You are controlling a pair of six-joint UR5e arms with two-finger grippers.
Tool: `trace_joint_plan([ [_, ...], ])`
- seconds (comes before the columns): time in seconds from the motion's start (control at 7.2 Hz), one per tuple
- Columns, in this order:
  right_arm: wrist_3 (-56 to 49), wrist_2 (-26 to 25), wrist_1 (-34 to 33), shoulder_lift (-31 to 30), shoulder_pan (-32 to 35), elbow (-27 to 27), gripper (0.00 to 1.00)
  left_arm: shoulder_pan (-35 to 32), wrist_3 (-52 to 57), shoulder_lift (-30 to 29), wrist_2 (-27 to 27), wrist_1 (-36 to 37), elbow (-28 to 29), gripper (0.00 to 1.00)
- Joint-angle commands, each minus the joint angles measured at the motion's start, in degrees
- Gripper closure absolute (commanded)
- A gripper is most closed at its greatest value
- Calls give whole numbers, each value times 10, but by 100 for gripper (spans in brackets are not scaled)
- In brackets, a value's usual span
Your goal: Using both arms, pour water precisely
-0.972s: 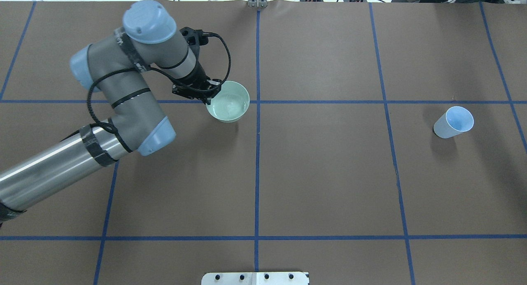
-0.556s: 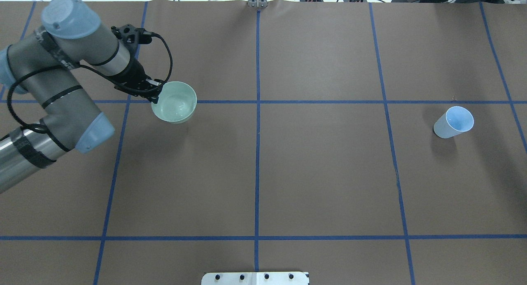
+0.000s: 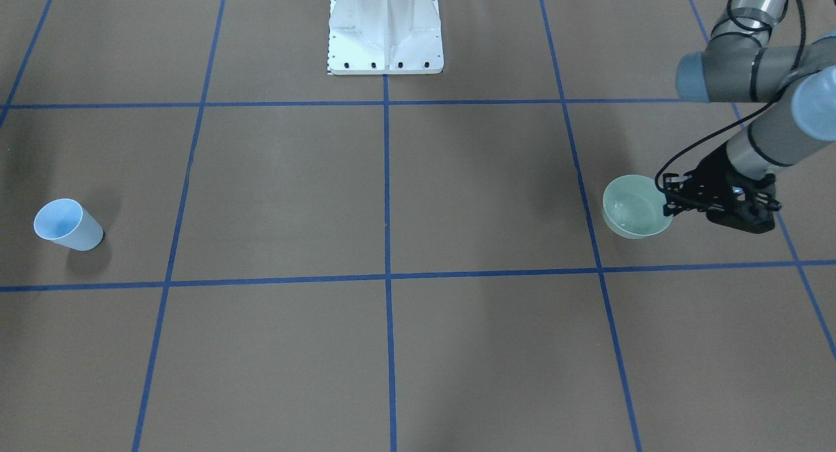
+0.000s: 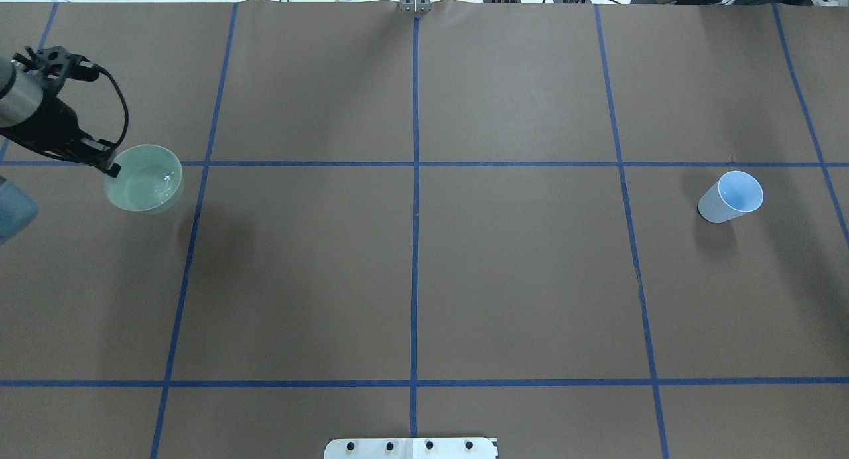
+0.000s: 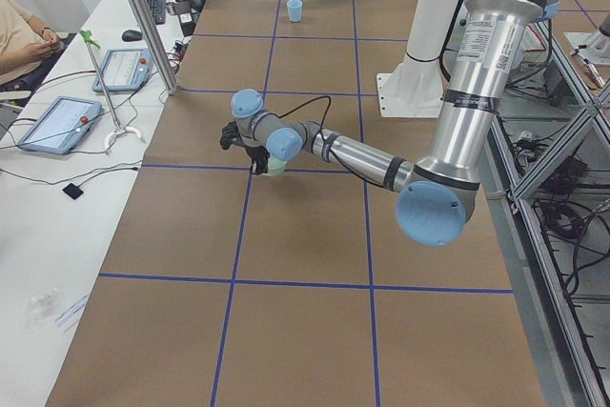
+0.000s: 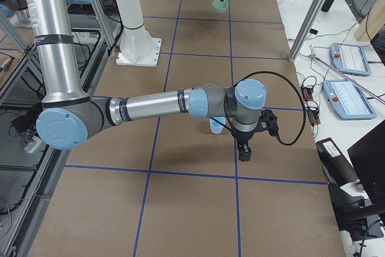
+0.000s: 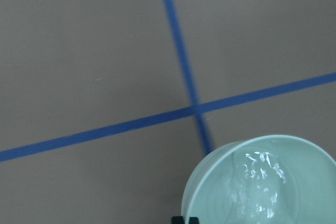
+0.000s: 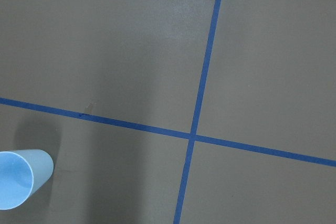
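A pale green bowl (image 4: pixel 144 178) holds a little clear water (image 7: pixel 257 182), seen as white glints. My left gripper (image 4: pixel 109 168) is shut on the bowl's rim at the table's far left and seems to hold it just above the surface; both also show in the front view, the bowl (image 3: pixel 635 207) and the gripper (image 3: pixel 673 200). A light blue cup (image 4: pixel 731 197) stands upright at the far right. My right gripper (image 6: pixel 243 148) shows only in the exterior right view, hanging beside the cup (image 6: pixel 216 126). I cannot tell if it is open or shut.
The white pedestal (image 3: pixel 385 31) stands at the robot's side of the brown table, which is marked with blue tape lines. A metal post (image 5: pixel 143 16), tablets (image 5: pixel 57 121) and a seated person (image 5: pixel 24 40) are along the far edge.
My left arm has carried the green bowl leftward, from near the centre line to the table's far left. The blue cup has not moved.
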Motion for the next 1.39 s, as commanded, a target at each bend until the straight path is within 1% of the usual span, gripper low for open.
trace_joint_plan([
  [0.0, -1, -1, 0, -2, 1, 4, 0, -36, 88, 71, -6, -14, 2, 100],
  [0.14, 0, -1, 0, -3, 4, 5, 0, -36, 88, 85, -5, -54, 16, 100],
  [0.42, 0, -1, 0, -2, 7, 6, 0, -35, 85, 86, -5, -99, 54, 100],
  [0.56, 0, -2, 0, -2, 7, 6, 0, -35, 81, 84, -6, -101, 56, 91],
  [0.69, 0, -4, 0, -2, 7, 5, 0, -35, 78, 81, -6, -101, 55, 61],
  [0.83, 0, -3, 0, -2, 7, 6, 0, -35, 75, 79, -6, -101, 56, 34],
  [0.97, 1, -1, 0, 0, 7, 6, 0, -35, 75, 78, -6, -101, 55, 30],
  [1.11, 1, -3, 0, 0, 7, 5, 0, -37, 75, 76, -6, -101, 53, 2],
  [1.25, 2, -4, 0, 0, 7, 4, 0, -56, 75, 75, -15, -99, 41, 0],
])
